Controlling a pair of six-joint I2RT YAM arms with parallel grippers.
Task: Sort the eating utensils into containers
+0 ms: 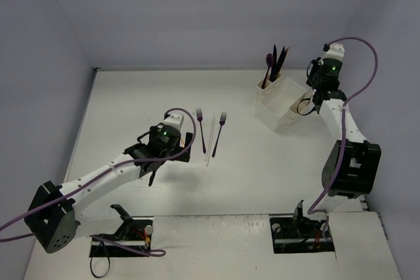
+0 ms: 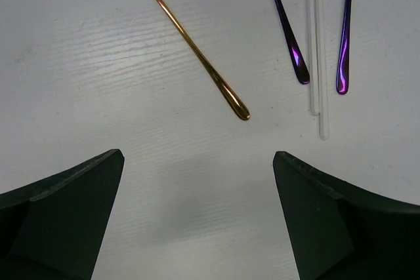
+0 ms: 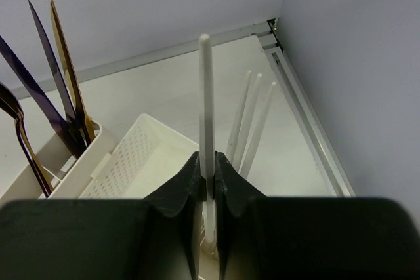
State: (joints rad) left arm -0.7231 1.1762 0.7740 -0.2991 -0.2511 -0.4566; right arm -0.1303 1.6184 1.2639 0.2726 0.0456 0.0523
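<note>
Nearest, at 8 o'clock on the counter (image 1: pixel 131 109), the left claw (image 2: pixel 198 155) hangs low with its fingers spread wide and nothing between them, and there is cutlery just ahead of it. Just beyond its tips, toward 11 o'clock in the wrist view, a gold fork (image 2: pixel 190 44) lies slanted. At 1 o'clock two purple forks (image 2: pixel 287 31) lie roughly parallel with clear white pieces (image 2: pixel 316 50) between them, all apart from the claw. From that cluster a wide bare strip runs to 2 o'clock, where the white organizer (image 1: pixel 282 106) sits angled near the back edge. Its far cup holds an upright dark knife (image 3: pixel 50 70), a gold knife (image 3: pixel 67 77) and a dark spoon (image 3: pixel 20 136). The right claw (image 3: pixel 207 162) is clamped on the shaft of a white plastic utensil (image 3: pixel 205 96), upright at the organizer's right end, just beside three more white sticks (image 3: pixel 249 122). The right wall (image 3: pixel 354 63) and the counter's rear corner stand close by, leaving little room there.
</note>
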